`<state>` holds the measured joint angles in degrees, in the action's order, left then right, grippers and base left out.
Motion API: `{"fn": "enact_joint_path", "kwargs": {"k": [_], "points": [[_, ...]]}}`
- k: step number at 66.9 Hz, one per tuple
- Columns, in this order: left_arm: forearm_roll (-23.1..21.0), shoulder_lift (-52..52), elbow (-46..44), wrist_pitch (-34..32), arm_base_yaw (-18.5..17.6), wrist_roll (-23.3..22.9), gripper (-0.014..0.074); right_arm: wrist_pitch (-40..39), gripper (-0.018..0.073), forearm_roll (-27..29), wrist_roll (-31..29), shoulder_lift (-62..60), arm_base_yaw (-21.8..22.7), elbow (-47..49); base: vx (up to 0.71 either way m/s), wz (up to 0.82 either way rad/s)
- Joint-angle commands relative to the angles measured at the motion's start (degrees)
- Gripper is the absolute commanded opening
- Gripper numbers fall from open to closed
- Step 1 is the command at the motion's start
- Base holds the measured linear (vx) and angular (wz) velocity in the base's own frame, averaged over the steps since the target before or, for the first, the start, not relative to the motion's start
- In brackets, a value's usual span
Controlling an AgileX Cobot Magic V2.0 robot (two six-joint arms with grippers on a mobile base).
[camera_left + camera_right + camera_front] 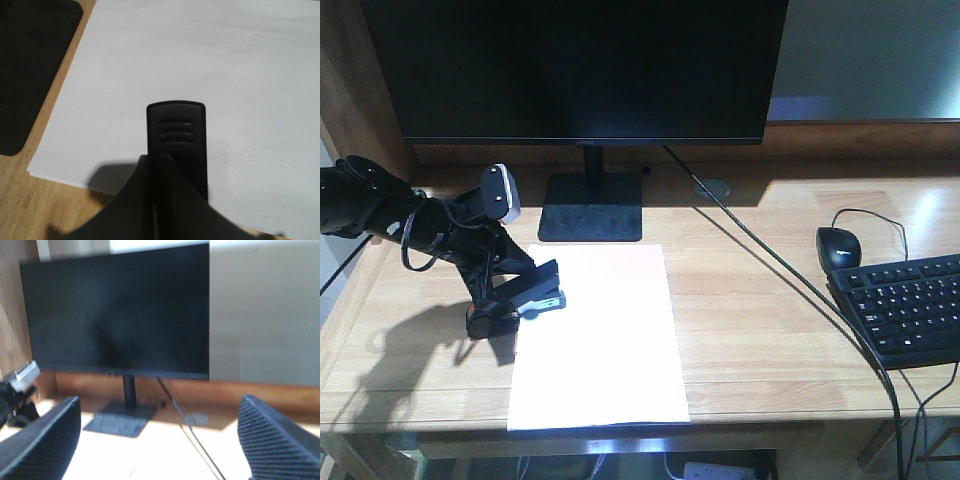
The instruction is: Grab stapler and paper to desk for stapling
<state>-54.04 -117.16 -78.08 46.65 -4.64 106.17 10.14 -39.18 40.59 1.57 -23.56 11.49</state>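
The left hand (510,300) is closed on the small black stapler (538,290), whose long body pokes over the left edge of the big white paper sheet (600,340) on the light-wood table (770,340), while the right hand (160,440), wide open and empty, is farther away.

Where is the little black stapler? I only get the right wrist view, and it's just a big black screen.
Observer: The small black stapler is clamped in the left gripper.
Operator: Is there any paper?
Observer: Yes, a plain white paper sheet lies flat on the light-wood desk, in front of the flat black monitor stand.
Operator: Is the stapler near it?
Observer: Its front end is over the sheet's left edge, toward the far corner.
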Motion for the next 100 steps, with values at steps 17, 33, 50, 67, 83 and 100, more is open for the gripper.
{"fn": "enact_joint_path", "kwargs": {"k": [17,33,50,67,83,100], "points": [[-2.71,3.38,-1.45,0.72,0.0,-0.57,-0.0007,5.74,0.0592,8.0,-0.31,-0.04,0.14,-0.68,0.0,0.0],[-2.71,3.38,-1.45,0.72,0.0,-0.57,-0.0007,5.58,0.0592,7.99,-0.26,-0.04,0.14,-0.68,0.0,0.0],[-2.71,3.38,-1.45,0.72,0.0,-0.57,-0.0007,5.47,0.0592,7.99,-0.26,-0.04,0.14,-0.68,0.0,0.0],[-2.71,3.38,-1.45,0.72,0.0,-0.57,-0.0007,5.4,0.0592,7.99,-0.26,-0.04,0.14,-0.68,0.0,0.0],[-2.71,3.38,-1.45,0.72,0.0,-0.57,-0.0007,5.4,0.0592,7.99,-0.26,-0.04,0.14,-0.68,0.0,0.0],[-2.77,3.38,-1.45,0.72,0.0,-0.51,-0.0007,5.4,0.0592,7.99,-0.26,-0.04,0.14,-0.68,0.0,0.0]]}}
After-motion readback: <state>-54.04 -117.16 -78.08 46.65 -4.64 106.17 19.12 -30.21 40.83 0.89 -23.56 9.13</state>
